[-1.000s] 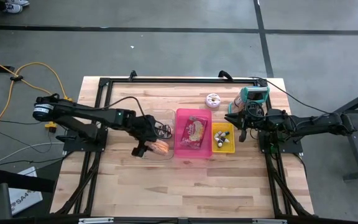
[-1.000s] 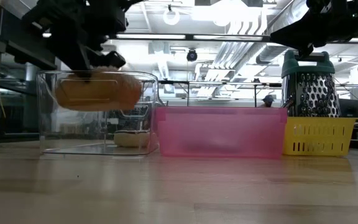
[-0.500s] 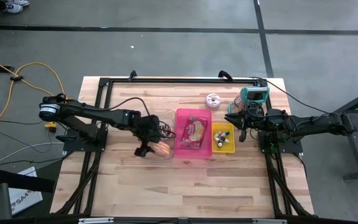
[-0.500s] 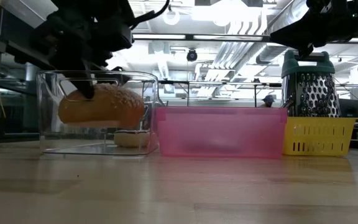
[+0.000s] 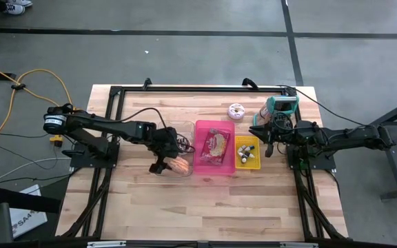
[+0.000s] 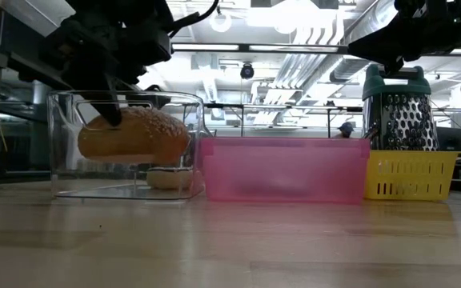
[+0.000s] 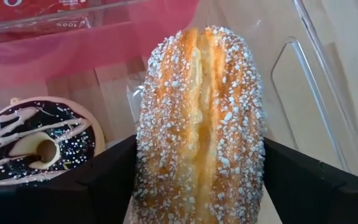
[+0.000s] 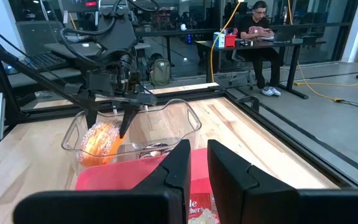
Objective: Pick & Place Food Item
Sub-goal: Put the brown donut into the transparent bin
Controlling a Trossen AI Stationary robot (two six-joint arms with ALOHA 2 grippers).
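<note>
1. The desk (image 5: 150,207) carries 3 bins in a row. The pink bin (image 6: 286,172) is in the middle and already holds a red packet. It is the largest bin and not part of this step, so the load should stay clear of its near wall.
2. The clear container (image 6: 62,144) sits at 9 o'clock of the pink bin and touches it. I take it to be the drop spot. Its walls are thin and light, so any sideways drag on leaving could shift it.
3. The left hand (image 5: 165,164) reaches into that container from its 9 o'clock side, flanking the sugared bun (image 7: 201,124). I cannot tell whether it is pinching the bun or has just let go.
4. The bun is inside the clear walls and tilted, with its underside above the container floor. To my eye the best release is a full spread followed by a straight lift, so the sticky sugar crust doesn't cling and ride back up.
5. The right hand (image 8: 199,163) is nearly closed and idle. It waits at 3 o'clock of the yellow basket (image 5: 248,153).
6. A chocolate doughnut (image 7: 36,140) lies on the container floor just beside the bun. The bun may settle against it rather than lie flat, which seems harmless.
</note>
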